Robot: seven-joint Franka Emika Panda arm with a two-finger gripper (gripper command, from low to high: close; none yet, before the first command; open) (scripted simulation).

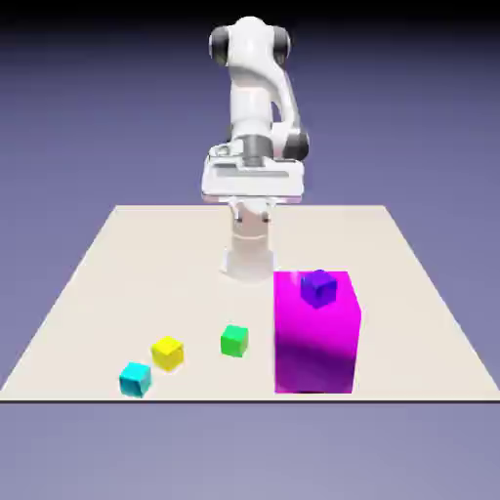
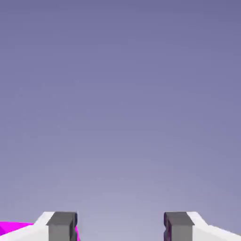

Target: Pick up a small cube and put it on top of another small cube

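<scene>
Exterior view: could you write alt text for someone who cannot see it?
A white robot arm stands near the middle of a beige table, holding nothing. A purple cube sits atop a magenta block; green, yellow and cyan cubes lie to its left.

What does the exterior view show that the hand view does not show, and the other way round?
Only the exterior view shows the table, the cyan cube, yellow cube, green cube, the purple cube resting on the magenta block, and the arm. Only the hand view shows the gripper close up: open, nothing between the fingertips, backdrop ahead. Both share the magenta block, only a sliver at the hand view's lower left.
</scene>
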